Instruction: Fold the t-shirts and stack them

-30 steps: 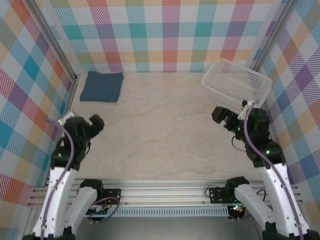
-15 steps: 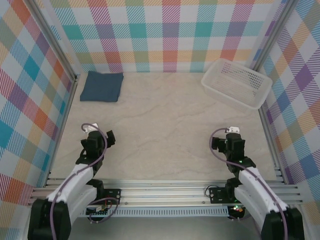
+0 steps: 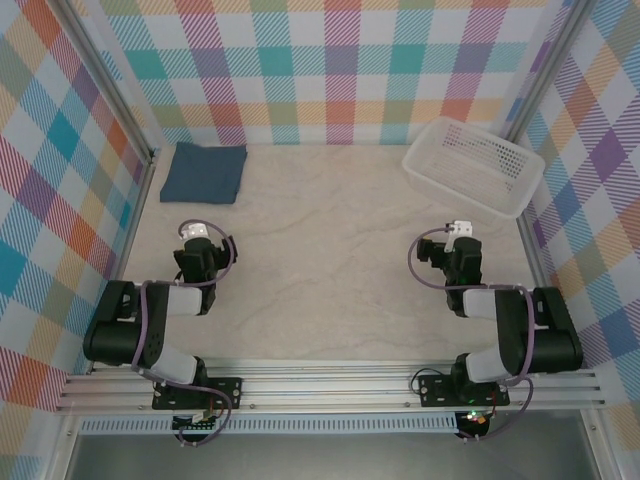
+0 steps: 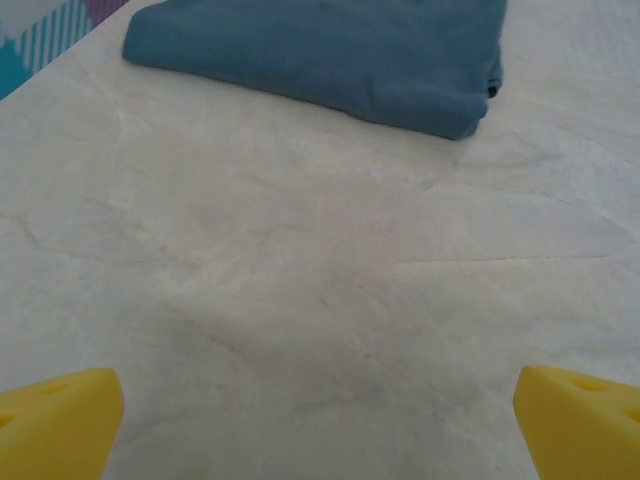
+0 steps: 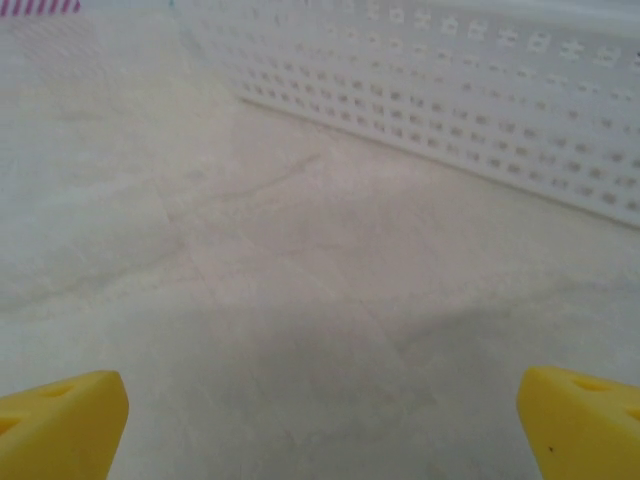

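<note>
White mesh plastic basket point(image 3: 455, 190), rectangular with rounded corners, thin walls pierced by rows of small square holes point(image 5: 480, 110); inside it, just its own perforated floor. Beneath the basket, a pale beige table point(image 3: 330, 270), smooth and matte, with faint marble-like veining. Well to the left of the basket and level with it, a plain dark denim-blue cotton t-shirt point(image 3: 204, 172), folded into a soft flat rectangle, layered edges showing at one corner point(image 4: 330, 50). Near the basket on its near side, the right gripper point(image 3: 455, 250), yellow wedge-shaped fingertips spread wide over bare table point(image 5: 320, 420). Far to the left of the basket and nearer the arm bases, the left gripper point(image 3: 203, 250), likewise spread wide point(image 4: 320, 420), pointed toward the t-shirt
</note>
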Controlling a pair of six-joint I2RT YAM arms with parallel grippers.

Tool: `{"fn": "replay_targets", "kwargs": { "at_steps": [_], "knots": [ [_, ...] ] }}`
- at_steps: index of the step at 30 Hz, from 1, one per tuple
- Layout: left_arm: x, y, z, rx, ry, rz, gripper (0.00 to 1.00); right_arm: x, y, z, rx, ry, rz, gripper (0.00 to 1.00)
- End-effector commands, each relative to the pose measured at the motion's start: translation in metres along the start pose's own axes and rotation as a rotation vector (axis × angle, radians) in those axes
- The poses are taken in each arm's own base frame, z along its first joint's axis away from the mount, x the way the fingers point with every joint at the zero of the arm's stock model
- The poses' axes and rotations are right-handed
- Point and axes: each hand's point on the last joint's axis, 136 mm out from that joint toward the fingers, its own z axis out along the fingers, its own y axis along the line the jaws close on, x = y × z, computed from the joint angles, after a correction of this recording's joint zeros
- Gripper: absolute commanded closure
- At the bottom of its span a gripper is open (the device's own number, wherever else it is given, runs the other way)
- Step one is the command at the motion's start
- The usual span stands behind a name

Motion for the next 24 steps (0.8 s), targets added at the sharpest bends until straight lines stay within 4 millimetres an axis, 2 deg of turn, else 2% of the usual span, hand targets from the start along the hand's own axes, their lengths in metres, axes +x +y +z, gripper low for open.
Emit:
{"fn": "replay_targets", "kwargs": {
  "at_steps": [1, 6, 24],
  "knots": [
    [-0.016, -0.013, 0.0, 0.07, -0.082, 0.012, 0.0, -0.025, 0.005, 0.004, -0.049, -0.162, -0.001, 0.0],
    [-0.017, -0.012, 0.008, 0.039, -0.054, 0.022, 0.0, -0.023, 0.002, 0.02, -0.025, -0.053, 0.01, 0.0],
    [-0.018, -0.015, 0.006, 0.034, -0.064, 0.039, 0.0, -0.024, 0.009, 0.019, -0.069, -0.054, -0.008, 0.0]
  ]
}}
